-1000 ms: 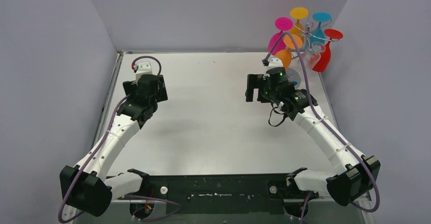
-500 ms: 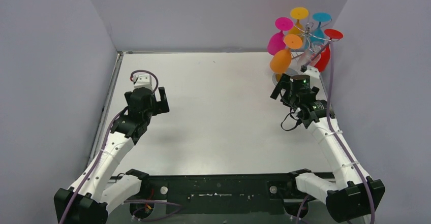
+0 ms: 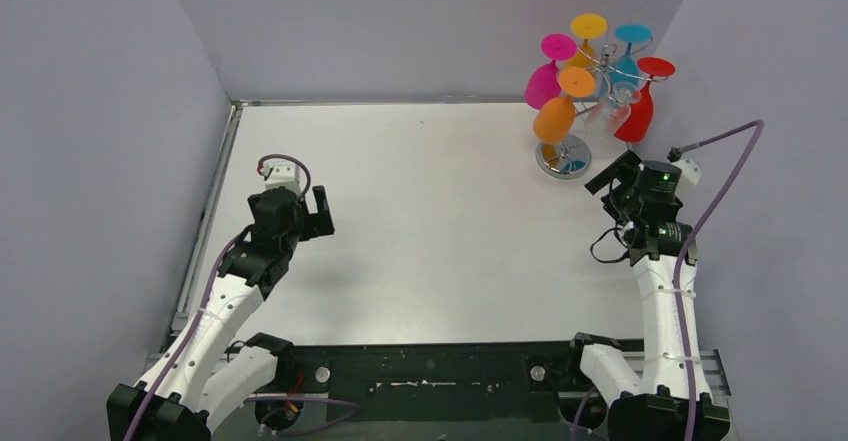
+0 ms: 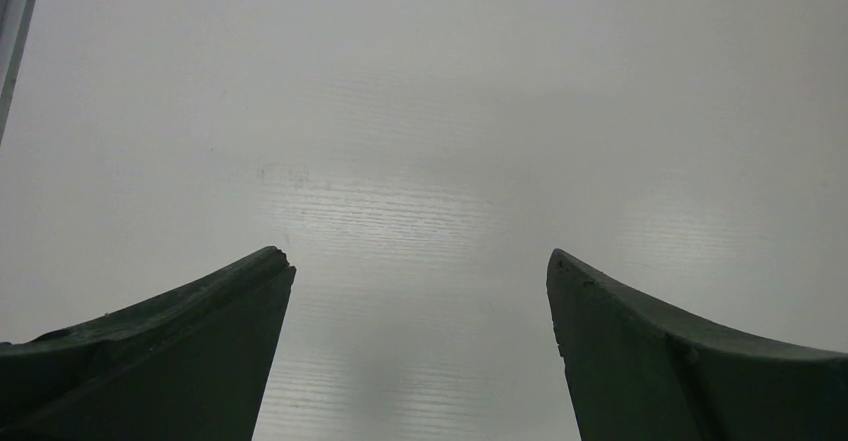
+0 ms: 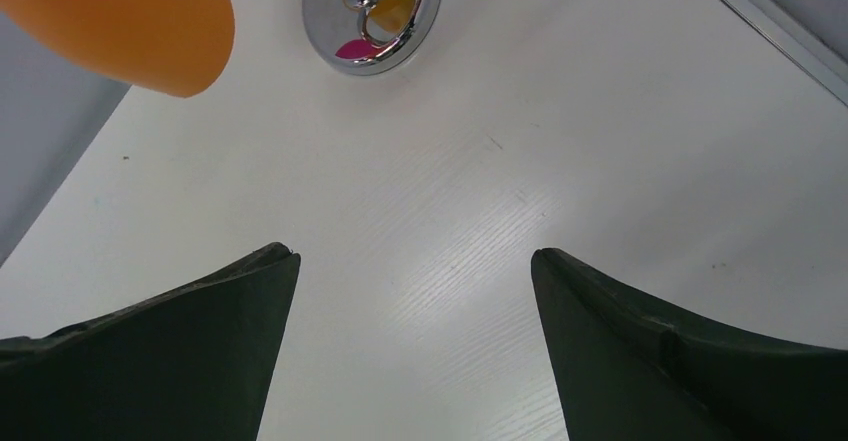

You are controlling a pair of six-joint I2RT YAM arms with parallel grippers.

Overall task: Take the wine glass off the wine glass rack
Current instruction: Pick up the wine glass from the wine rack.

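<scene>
From above: my right gripper point(image 3: 610, 177) has swung away from the middle of the table point(image 3: 430, 201) to the far right edge. It now sits near the wine glass rack point(image 3: 563, 156), on its near-right side and apart from it. Its jaws stand wide and hold nothing. My left gripper point(image 3: 318, 209) has drawn back slightly toward me on the left side, well apart from the rack, also wide and empty. The rack stands in the far right corner. Its coloured glasses all hang upside down from the hooks, among them an orange wine glass point(image 3: 553, 118) on the side facing the table.

Left wrist: both fingers of the left gripper point(image 4: 420, 261) are spread over bare white table point(image 4: 420, 101).

Right wrist: the right gripper point(image 5: 415, 256) points at the rack's shiny round base point(image 5: 400, 21) ahead, not touching it. The orange wine glass point(image 5: 130, 21) hangs at the upper left, above and outside the jaws.

I judge this as lining up a fresh approach. No glass has been taken yet.
</scene>
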